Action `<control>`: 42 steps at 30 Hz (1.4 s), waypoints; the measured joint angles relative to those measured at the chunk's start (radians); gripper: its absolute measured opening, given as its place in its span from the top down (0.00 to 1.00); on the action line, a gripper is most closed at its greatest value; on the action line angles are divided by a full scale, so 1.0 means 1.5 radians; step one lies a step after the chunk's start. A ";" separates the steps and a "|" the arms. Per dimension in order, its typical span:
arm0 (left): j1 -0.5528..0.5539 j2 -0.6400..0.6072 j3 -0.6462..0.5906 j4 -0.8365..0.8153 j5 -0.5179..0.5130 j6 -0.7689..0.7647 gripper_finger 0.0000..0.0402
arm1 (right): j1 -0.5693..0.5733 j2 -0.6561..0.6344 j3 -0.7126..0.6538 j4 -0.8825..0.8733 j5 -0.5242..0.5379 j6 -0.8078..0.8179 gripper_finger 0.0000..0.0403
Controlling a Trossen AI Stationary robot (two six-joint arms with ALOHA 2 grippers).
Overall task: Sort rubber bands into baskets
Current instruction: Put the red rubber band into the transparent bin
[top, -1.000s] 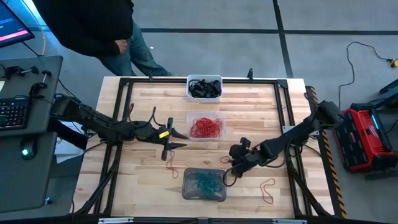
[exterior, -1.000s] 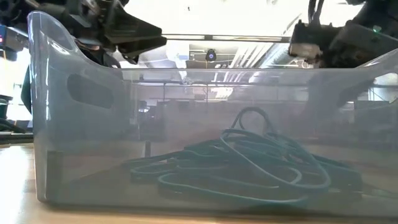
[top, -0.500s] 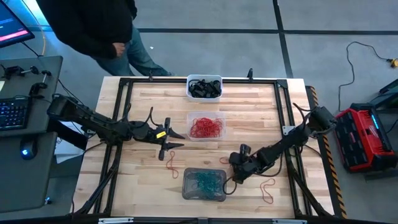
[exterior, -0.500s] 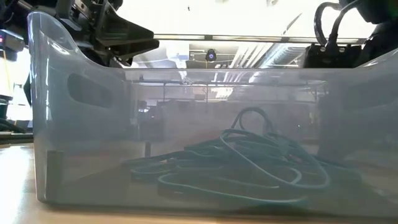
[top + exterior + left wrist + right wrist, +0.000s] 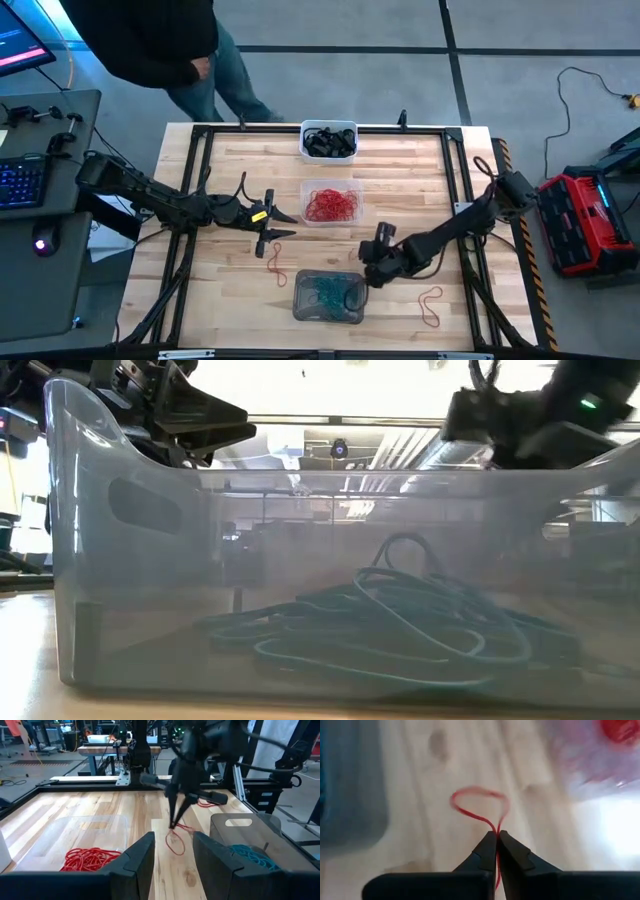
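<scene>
Red rubber band is pinched by a thin strand between the right gripper's clenched jaws, looping just ahead of the tips, and could be lost mid-carry; left gripper stands open.

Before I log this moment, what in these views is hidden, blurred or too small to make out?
- Low view: the grey basket fills the frame and hides the table behind it.
- High view: the red rubber band in the right gripper is too small to see.
- Right wrist view: the clear basket is blurred and cut off by the edge.
</scene>
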 joint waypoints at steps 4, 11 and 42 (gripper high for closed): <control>0.000 0.000 0.000 0.000 0.000 0.000 0.68 | -0.014 0.000 0.059 -0.048 0.073 -0.044 1.00; 0.000 0.000 0.000 -0.003 0.000 0.004 0.68 | -0.054 -0.001 0.142 -0.057 0.221 -0.161 1.00; 0.000 0.001 0.000 -0.037 0.001 0.013 0.68 | -0.343 0.149 0.155 0.170 -0.035 -0.554 0.99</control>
